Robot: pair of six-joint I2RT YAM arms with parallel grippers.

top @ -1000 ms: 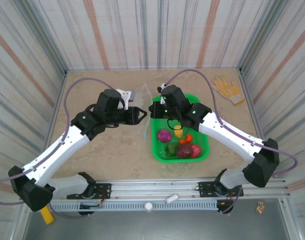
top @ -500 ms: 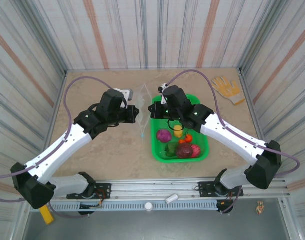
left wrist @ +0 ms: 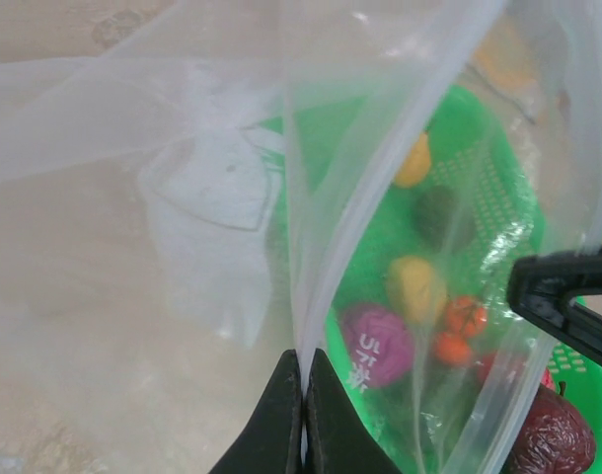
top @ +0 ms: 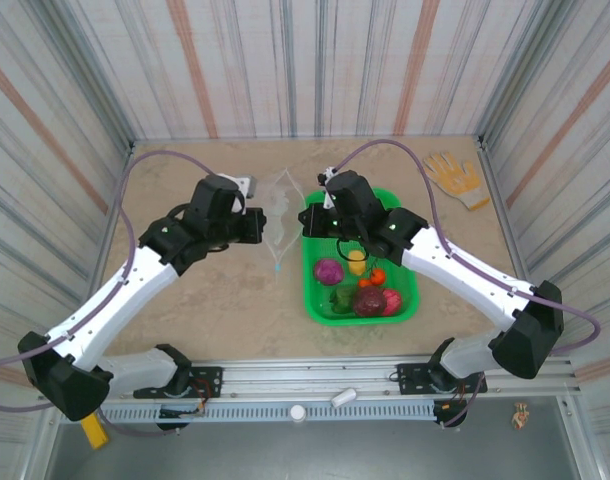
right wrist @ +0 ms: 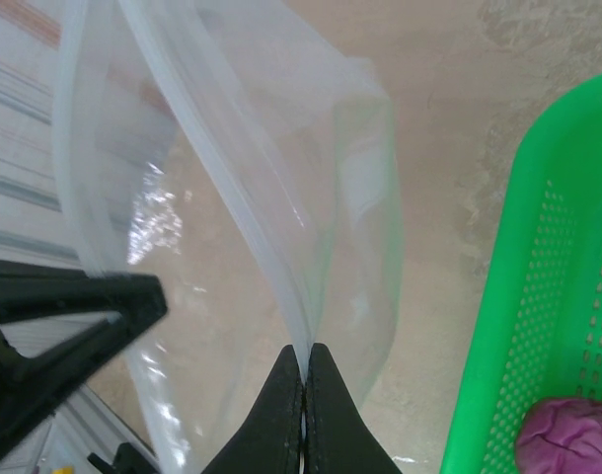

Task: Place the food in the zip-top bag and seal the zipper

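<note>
Two pairs of jaws held the zip-top bag (top: 282, 210) over the counter (top: 215, 300): left jaws clamped on one zipper (left wrist: 299, 296) lip, right jaws on the other. The food (top: 370, 298) lay in the green basket (top: 363, 320); we judged loading came next, needing one arm freed

Top view: L arm (top: 125, 290) rises from its base at lower left of frame, elbow bent, forearm angled up and right toward centre. R arm (top: 465, 270) mirrors it from lower right, reaching up and left. Wrists sit near frame centre, facing each other, close but apart. L end effector (left wrist: 303, 395): black fingers pressed together, pinching the zip-top bag (left wrist: 212, 197) at its rim. R end effector (right wrist: 305, 385): fingers likewise clamped on another part of that rim.
</note>
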